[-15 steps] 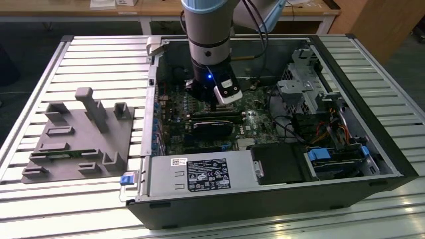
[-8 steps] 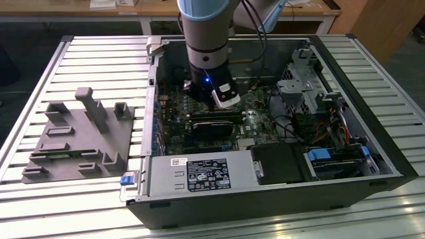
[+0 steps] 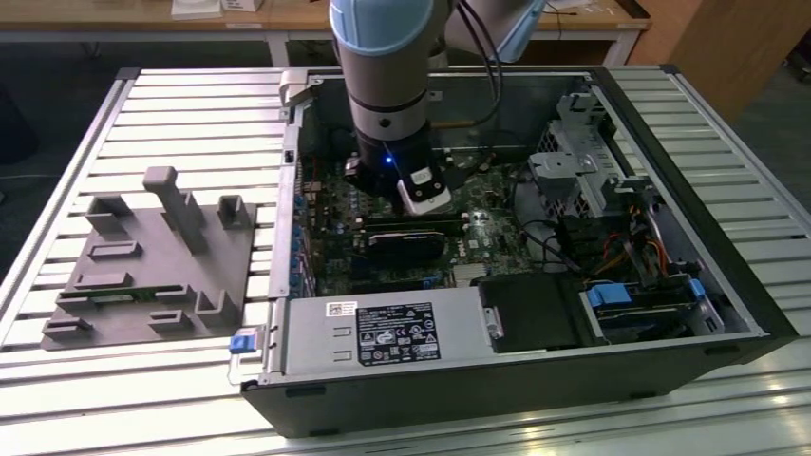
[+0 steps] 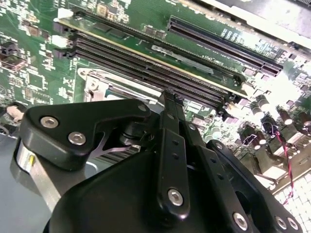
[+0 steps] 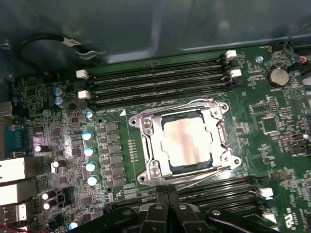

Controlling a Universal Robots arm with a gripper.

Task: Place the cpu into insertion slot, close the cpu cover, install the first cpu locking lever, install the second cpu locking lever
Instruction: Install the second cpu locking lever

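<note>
In the first wrist view the cpu [image 5: 187,141] lies flat in the insertion slot [image 5: 146,177], its pale metal top showing through the window of the cpu cover [image 5: 153,145]. The silver cover is down around the chip. A thin wire lever [image 5: 194,102] runs along one side of the frame and another lever [image 5: 209,175] along the opposite side; whether they are hooked I cannot tell. My gripper [image 5: 167,193] hovers just beside the socket, fingers together with nothing between them. Its black linkage [image 4: 170,94] hides most of the socket in the second wrist view. In the exterior view the gripper [image 3: 424,195] reaches down into the computer case.
Black memory slots [image 5: 160,80] flank the socket on both sides. A long black card [image 3: 405,237] sits in front of the gripper. The power supply [image 3: 380,334] and drive bays [image 3: 633,304] fill the case's near side. A grey fixture [image 3: 152,266] stands on the table at the exterior view's left.
</note>
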